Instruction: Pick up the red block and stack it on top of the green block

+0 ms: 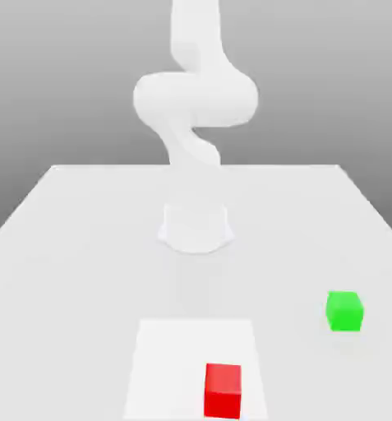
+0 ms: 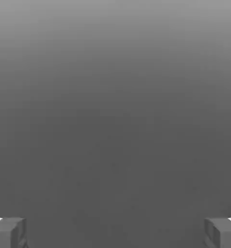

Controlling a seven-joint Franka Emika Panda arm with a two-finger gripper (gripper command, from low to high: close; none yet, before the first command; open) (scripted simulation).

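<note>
The red block (image 1: 223, 390) lies on the white table (image 1: 84, 247) near the front edge, a little to the exterior view's right of centre. The green block (image 1: 344, 311) rests on the table farther back and to the exterior view's right, well apart from the red one. The white arm (image 1: 196, 99) rises from its base (image 1: 196, 227) at the middle of the table and curls high above it. In the hand view my gripper (image 2: 115, 233) is open, its grey fingertips (image 2: 8, 232) far apart with nothing between them, facing plain grey background.
A paler square patch (image 1: 170, 362) marks the table under and around the red block. The table's far edge (image 1: 196, 166) runs behind the arm's base.
</note>
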